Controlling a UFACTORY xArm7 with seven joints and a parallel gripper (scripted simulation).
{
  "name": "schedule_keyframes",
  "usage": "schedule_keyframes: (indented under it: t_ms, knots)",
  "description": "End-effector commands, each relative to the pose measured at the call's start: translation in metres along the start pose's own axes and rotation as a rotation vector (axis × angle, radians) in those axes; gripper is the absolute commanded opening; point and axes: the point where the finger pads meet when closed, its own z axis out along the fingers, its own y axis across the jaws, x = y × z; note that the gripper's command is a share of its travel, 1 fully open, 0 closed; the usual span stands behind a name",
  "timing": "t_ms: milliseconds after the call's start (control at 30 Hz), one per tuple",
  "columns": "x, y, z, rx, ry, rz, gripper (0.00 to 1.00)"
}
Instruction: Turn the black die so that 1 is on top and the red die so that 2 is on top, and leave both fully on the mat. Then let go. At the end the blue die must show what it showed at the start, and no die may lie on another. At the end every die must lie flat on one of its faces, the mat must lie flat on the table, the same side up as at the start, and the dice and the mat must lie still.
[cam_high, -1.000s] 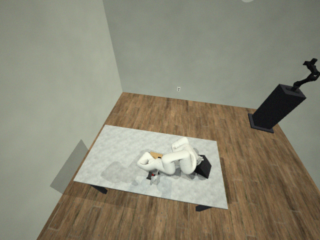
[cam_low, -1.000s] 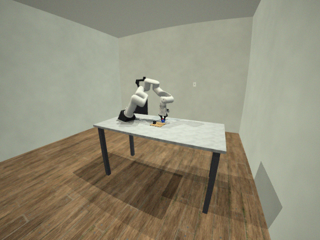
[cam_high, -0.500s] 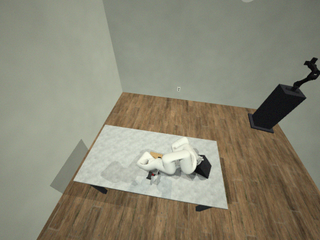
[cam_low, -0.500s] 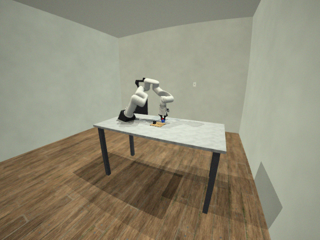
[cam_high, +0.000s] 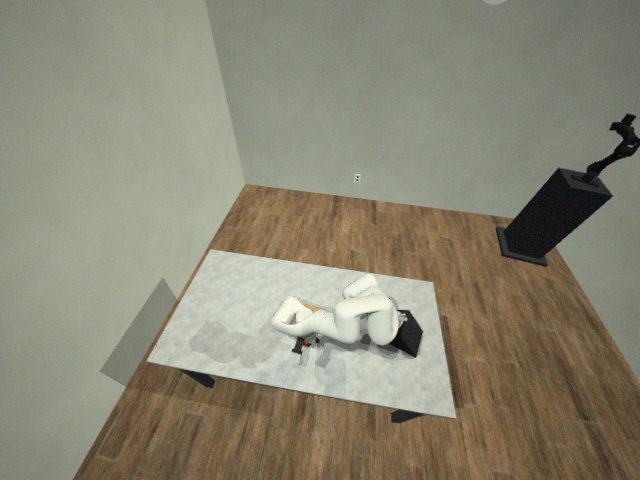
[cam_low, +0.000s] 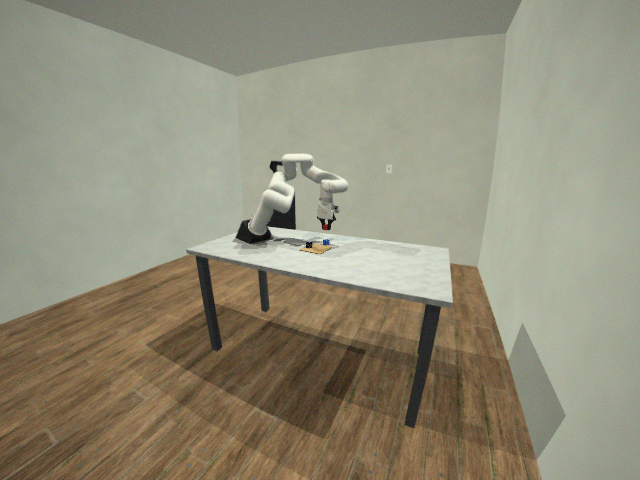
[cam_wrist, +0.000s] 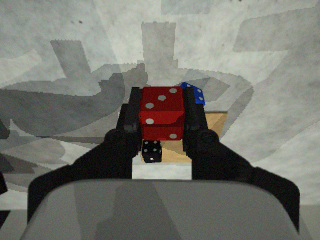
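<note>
My gripper (cam_wrist: 162, 101) is shut on the red die (cam_wrist: 161, 112) and holds it in the air above the table. In the exterior view the red die (cam_low: 325, 226) hangs well above the tan mat (cam_low: 315, 249). The black die (cam_wrist: 151, 150) lies on the mat below the fingers, and it also shows in the exterior view (cam_low: 308, 244). The blue die (cam_wrist: 194, 93) lies at the mat's far edge, partly hidden by the right finger, and shows in the exterior view (cam_low: 326, 241). In the top view the arm hides most of the mat; the gripper (cam_high: 306, 343) shows a bit of red.
The arm's black base (cam_high: 407, 332) sits on the white table (cam_low: 330, 263). A black pedestal with a dark figure (cam_high: 553, 217) stands on the floor far from the table.
</note>
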Motion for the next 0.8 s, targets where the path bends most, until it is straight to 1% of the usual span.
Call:
schedule_keyframes:
  t_ms: [0, 367, 400, 433, 467, 600, 633, 667, 700, 767]
  knots:
    - [0.0, 0.0, -0.02, 0.001, 0.0, -0.001, 0.27]
    - [-0.001, 0.001, -0.022, 0.0, 0.0, -0.002, 0.27]
    - [-0.008, 0.007, -0.024, -0.004, 0.002, -0.009, 0.27]
    - [-0.022, 0.018, -0.028, -0.011, 0.006, -0.022, 0.27]
    - [-0.044, 0.033, -0.032, -0.017, 0.008, -0.042, 0.27]
    - [-0.044, 0.033, -0.032, -0.017, 0.008, -0.042, 0.27]
    - [-0.071, 0.047, -0.034, -0.02, 0.008, -0.066, 0.27]
    - [-0.071, 0.047, -0.034, -0.02, 0.008, -0.066, 0.27]
    - [-0.1, 0.058, -0.033, -0.018, 0.006, -0.091, 0.27]
    - [-0.1, 0.058, -0.033, -0.018, 0.006, -0.091, 0.27]
